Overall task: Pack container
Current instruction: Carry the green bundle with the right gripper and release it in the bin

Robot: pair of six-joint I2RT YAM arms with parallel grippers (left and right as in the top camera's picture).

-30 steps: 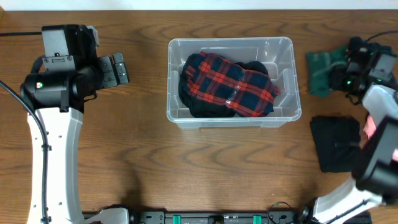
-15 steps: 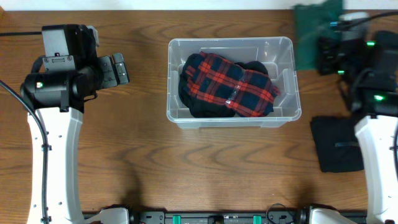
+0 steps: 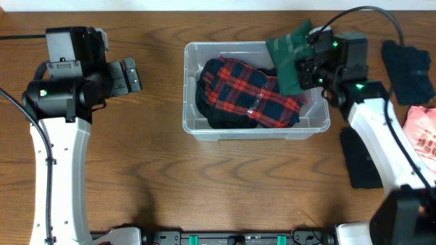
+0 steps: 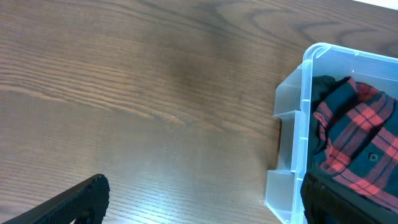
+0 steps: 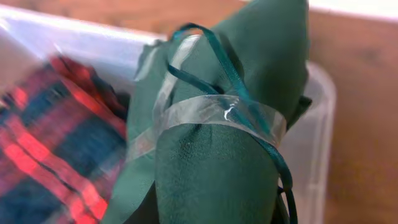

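Note:
The clear plastic container (image 3: pixel 191 126) stands at the table's middle and holds a red-and-navy plaid shirt (image 3: pixel 255 92) over dark cloth. It also shows in the left wrist view (image 4: pixel 292 143) and the right wrist view (image 5: pixel 320 93). My right gripper (image 3: pixel 303 64) is shut on a green cloth bundle (image 3: pixel 287 56) and holds it above the container's far right corner. In the right wrist view the green bundle (image 5: pixel 230 143), wrapped with clear tape and a green ribbon, hides the fingers. My left gripper (image 4: pixel 202 208) is open and empty over bare wood left of the container.
A black folded garment (image 3: pixel 364 160) lies on the table at the right. A dark item (image 3: pixel 407 64) and a pink packet (image 3: pixel 424 133) lie at the far right edge. The left arm (image 3: pixel 68 88) stands at the left.
My right gripper has carried the green bundle leftwards from the table's right side to above the container's far right corner. The left arm has not moved.

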